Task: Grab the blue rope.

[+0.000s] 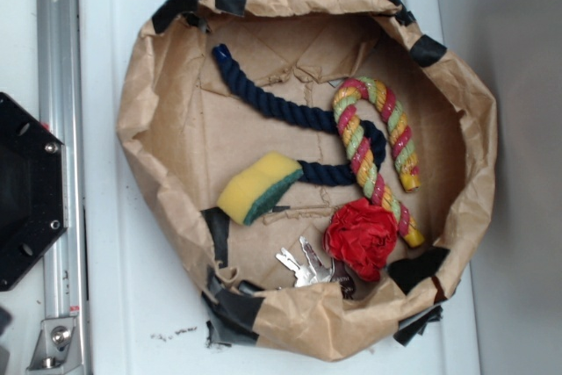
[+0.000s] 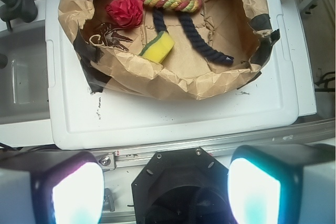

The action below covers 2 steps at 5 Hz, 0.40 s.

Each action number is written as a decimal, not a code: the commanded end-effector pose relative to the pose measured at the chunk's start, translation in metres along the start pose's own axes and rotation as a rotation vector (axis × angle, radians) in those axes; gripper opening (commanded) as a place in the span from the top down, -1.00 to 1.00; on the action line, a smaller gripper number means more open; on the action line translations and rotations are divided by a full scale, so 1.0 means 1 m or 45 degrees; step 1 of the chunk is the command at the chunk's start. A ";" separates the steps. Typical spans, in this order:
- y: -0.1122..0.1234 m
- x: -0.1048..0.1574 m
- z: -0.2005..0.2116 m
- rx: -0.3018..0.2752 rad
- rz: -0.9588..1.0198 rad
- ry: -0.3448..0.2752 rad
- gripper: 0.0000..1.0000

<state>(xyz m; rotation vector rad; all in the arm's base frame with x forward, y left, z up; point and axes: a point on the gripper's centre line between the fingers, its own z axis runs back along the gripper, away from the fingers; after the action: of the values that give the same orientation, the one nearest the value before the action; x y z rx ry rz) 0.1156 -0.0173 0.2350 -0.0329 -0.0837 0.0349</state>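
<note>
In the exterior view, the crumpled paper bag's walls (image 1: pixel 140 103) are ringing everything, leaving access from above. Bare paper floor is lying open at nine o'clock and around the centre. The blue rope (image 1: pixel 263 94) is running free from eleven o'clock inward; its far stretch is passing under the striped rope (image 1: pixel 378 142) at three o'clock and meeting the yellow sponge (image 1: pixel 259 186). The red flower (image 1: pixel 362 239) and keys (image 1: pixel 303 265) are crowding five to six o'clock.

a lab bench is being suggested: a taped paper bag (image 1: pixel 154 85) is being kept on a white plastic lid (image 2: pixel 173 121), bordered by a metal rail (image 1: pixel 57 85).
</note>
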 end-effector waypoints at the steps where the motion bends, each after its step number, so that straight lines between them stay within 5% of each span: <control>1: 0.000 0.000 0.000 0.000 0.000 0.000 -1.00; 2: 0.024 0.048 -0.038 0.046 -0.228 -0.117 -1.00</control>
<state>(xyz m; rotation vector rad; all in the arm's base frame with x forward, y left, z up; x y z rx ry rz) 0.1656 0.0044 0.1927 0.0077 -0.1522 -0.1679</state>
